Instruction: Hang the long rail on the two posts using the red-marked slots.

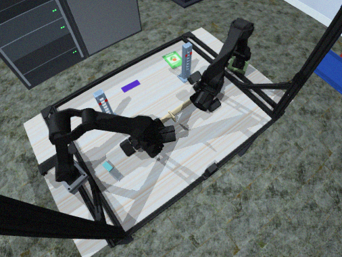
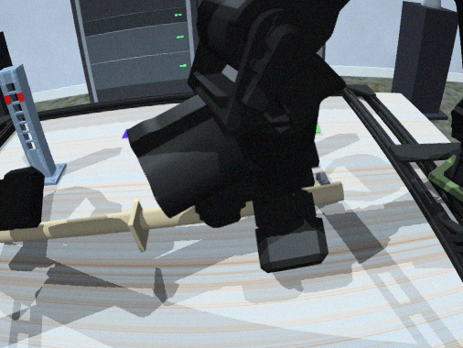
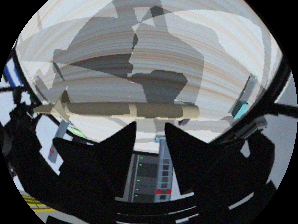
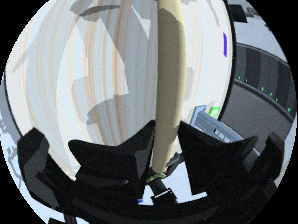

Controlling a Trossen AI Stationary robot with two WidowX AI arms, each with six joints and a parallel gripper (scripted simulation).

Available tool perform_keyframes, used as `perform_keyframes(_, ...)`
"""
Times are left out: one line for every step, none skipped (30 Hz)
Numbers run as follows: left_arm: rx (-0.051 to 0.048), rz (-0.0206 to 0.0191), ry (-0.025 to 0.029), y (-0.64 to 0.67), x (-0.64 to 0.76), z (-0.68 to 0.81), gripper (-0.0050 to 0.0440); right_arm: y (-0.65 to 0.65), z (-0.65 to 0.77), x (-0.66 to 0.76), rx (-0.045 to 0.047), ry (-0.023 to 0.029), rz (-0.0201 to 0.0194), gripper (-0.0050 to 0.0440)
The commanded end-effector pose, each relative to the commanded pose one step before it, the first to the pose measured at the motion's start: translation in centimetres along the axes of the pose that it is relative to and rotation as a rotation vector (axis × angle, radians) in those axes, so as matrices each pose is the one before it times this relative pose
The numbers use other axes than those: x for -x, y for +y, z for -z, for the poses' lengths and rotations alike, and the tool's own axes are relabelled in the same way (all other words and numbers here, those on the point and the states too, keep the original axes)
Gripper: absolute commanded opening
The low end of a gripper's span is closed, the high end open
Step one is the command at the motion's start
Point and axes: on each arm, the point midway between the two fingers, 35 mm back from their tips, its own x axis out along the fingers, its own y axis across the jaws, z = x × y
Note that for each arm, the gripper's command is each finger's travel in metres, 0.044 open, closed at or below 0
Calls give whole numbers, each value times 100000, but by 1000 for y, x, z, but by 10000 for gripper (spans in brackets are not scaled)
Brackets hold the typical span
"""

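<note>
The long tan rail [image 1: 179,109] [image 2: 91,224] [image 3: 150,110] [image 4: 170,75] hangs a little above the table, with a hook flange [image 2: 138,225] partway along it. My right gripper [image 1: 203,101] [image 4: 166,124] is shut on the rail near one end. My left gripper [image 1: 172,132] [image 3: 150,125] is partly open; the rail runs crosswise just past its fingertips, not between them. Two grey-blue slotted posts with red marks stand on the table: one [image 1: 103,101] [image 2: 23,124] by the left arm, the other [image 1: 186,61] by the right arm.
A green card [image 1: 172,59] lies beside the far post. A purple patch [image 1: 130,86] lies between the posts. A teal block [image 1: 108,166] lies near the left arm's base. A black frame [image 1: 236,149] runs round the table. A server cabinet [image 1: 40,40] stands behind.
</note>
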Motion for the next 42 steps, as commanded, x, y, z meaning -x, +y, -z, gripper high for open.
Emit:
perform_keyframes(-15215,1176,1114,-79,-451,-216,160,-110,-90,35,-365,-597,775,0)
perform_keyframes(-3379,46,115,6,-26,-10,160,0,1,0,3,3,0,0)
perform_keyframes(0,0,0,0,0,0,160,0,0,0,0,0,0,0)
perform_keyframes(0,0,0,0,0,0,160,0,0,0,0,0,0,0)
perform_keyframes(-3379,50,113,6,-26,-9,160,0,1,0,3,3,0,0)
perform_keyframes(-3380,54,112,6,-26,-9,160,0,1,0,3,3,0,0)
perform_keyframes(-3380,57,110,7,-26,-9,160,0,1,0,3,3,0,0)
perform_keyframes(-3380,61,108,7,-26,-9,160,0,1,0,3,3,0,0)
perform_keyframes(-3380,64,106,7,-26,-9,160,0,1,0,3,3,0,0)
perform_keyframes(-3380,68,104,8,-26,-8,160,0,1,0,3,3,0,0)
perform_keyframes(-3380,71,101,8,-26,-8,160,0,1,0,3,3,0,0)
perform_keyframes(-3380,74,99,8,-26,-8,160,0,1,0,3,3,0,0)
perform_keyframes(-3380,78,96,8,-26,-8,160,0,1,0,3,3,0,0)
perform_keyframes(-3380,81,94,9,-26,-7,160,0,1,0,3,3,0,0)
perform_keyframes(-3380,84,91,9,-26,-7,160,0,1,0,3,3,0,0)
perform_keyframes(-3380,87,88,9,-26,-7,160,0,1,0,3,3,0,0)
perform_keyframes(-3380,89,85,9,-26,-7,160,0,1,0,3,3,0,0)
perform_keyframes(-3380,92,82,10,-26,-6,160,0,1,0,3,3,0,0)
perform_keyframes(-3380,95,79,10,-26,-6,160,0,1,0,3,3,0,0)
perform_keyframes(0,0,0,0,0,0,160,0,0,0,0,0,0,0)
perform_keyframes(0,0,0,0,0,0,160,0,0,0,0,0,0,0)
perform_keyframes(-3381,97,76,10,-26,-6,160,0,1,0,3,3,0,0)
perform_keyframes(-3381,100,73,10,-26,-5,160,0,1,0,3,3,0,0)
perform_keyframes(-3381,102,70,10,-26,-5,160,0,1,0,3,3,0,0)
perform_keyframes(-3381,104,66,11,-26,-5,160,0,1,0,3,3,0,0)
perform_keyframes(-3381,106,63,11,-26,-5,160,0,1,0,3,3,0,0)
perform_keyframes(-3381,108,59,11,-26,-4,160,0,1,0,3,3,0,0)
perform_keyframes(-3381,110,56,11,-26,-4,160,0,1,0,3,3,0,0)
perform_keyframes(-3381,112,52,11,-26,-3,160,0,1,0,3,3,0,0)
perform_keyframes(-3381,113,48,11,-26,-3,160,0,1,0,3,3,0,0)
perform_keyframes(-3381,115,45,11,-26,-3,160,0,1,0,3,3,0,0)
perform_keyframes(-3381,116,41,12,-26,-2,160,0,1,0,3,3,0,0)
perform_keyframes(-3381,118,37,12,-26,-2,160,0,1,0,3,3,0,0)
perform_keyframes(-3381,119,33,12,-26,-2,160,0,1,0,3,3,0,0)
perform_keyframes(-3381,120,29,12,-26,-1,160,0,1,0,3,3,0,0)
perform_keyframes(-3381,121,25,12,-26,-1,160,0,1,0,3,3,0,0)
perform_keyframes(0,0,0,0,0,0,160,0,0,0,0,0,0,0)
perform_keyframes(0,0,0,0,0,0,160,0,0,0,0,0,0,0)
perform_keyframes(-3382,121,21,12,-26,-1,160,0,1,0,3,3,0,0)
perform_keyframes(-3382,122,17,12,-26,0,160,0,1,0,3,3,0,0)
perform_keyframes(-3382,122,13,12,-26,0,160,0,1,0,3,3,0,0)
perform_keyframes(-3382,123,9,12,-26,1,160,0,1,0,3,3,0,0)
